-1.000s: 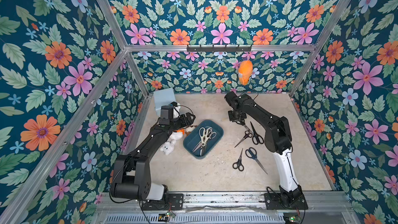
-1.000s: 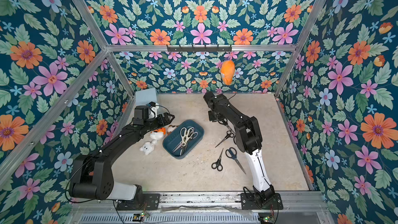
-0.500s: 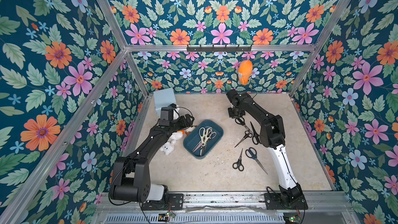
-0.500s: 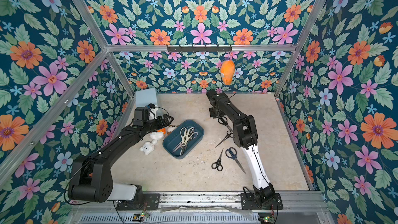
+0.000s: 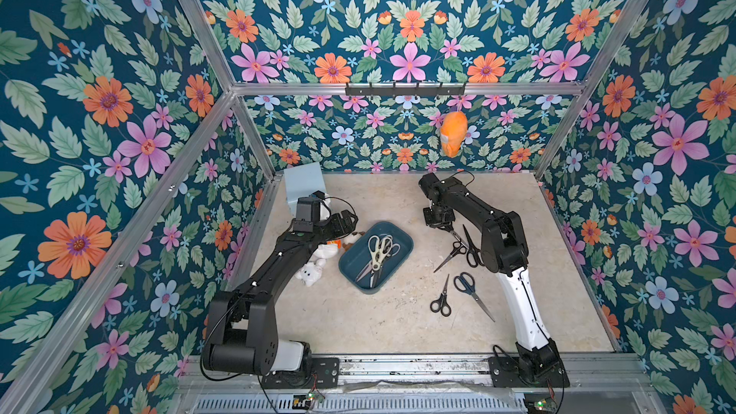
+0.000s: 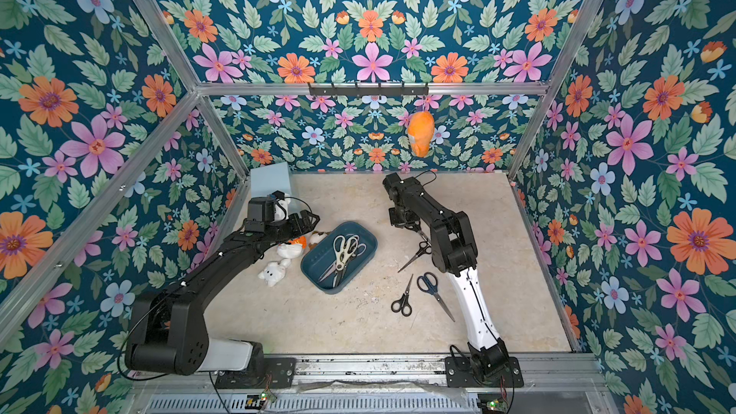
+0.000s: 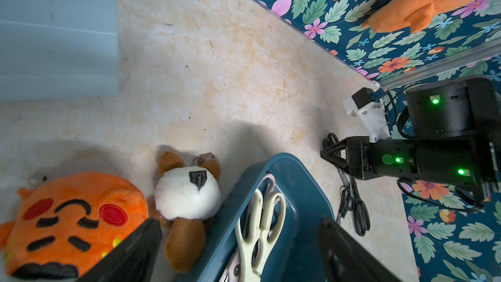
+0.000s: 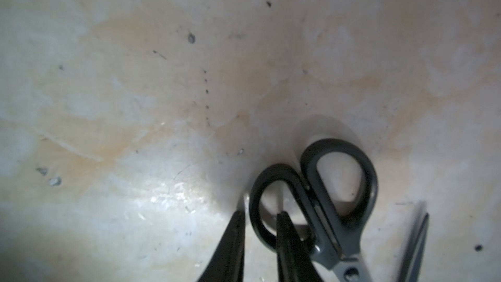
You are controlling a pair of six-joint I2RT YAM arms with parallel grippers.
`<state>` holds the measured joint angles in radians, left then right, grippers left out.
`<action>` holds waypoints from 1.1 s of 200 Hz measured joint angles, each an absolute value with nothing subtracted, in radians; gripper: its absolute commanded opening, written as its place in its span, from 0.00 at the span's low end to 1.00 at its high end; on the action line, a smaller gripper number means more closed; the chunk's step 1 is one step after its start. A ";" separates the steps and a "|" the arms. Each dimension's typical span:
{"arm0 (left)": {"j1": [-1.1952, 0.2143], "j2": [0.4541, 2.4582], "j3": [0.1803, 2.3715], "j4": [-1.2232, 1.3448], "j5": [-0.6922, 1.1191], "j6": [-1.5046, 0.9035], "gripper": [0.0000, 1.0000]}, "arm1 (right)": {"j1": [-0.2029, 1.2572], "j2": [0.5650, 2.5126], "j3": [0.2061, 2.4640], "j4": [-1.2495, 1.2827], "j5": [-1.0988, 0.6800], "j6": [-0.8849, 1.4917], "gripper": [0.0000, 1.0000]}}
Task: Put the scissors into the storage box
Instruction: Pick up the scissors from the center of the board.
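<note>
Beneath right wrist, gripper [image 8: 260, 215] straddling black scissors [image 8: 325, 234] loop, unclear from above

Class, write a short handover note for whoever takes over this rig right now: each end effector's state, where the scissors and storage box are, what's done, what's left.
Left end effector: open, empty, beside the storage box.
Right end effector: jaws narrow, straddling one handle loop of black-handled scissors lying on the table; not yet clamped.
Done: cream-handled shears and at least one more pair are in the box.
Left: that pair, plus large black-handled scissors, small black-handled scissors and blue-handled scissors, all on the table.
</note>
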<state>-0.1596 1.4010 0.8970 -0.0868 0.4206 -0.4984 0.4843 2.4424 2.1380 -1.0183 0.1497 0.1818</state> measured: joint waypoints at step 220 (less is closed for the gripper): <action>-0.159 1.374 0.892 -0.106 0.369 -0.491 0.95 | 0.461 2.449 2.104 -0.945 0.069 0.166 0.00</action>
<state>-0.1593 1.3735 0.8925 -0.1059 0.3691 -0.4908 0.4614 2.4489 2.1044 -0.9455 0.0692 0.1658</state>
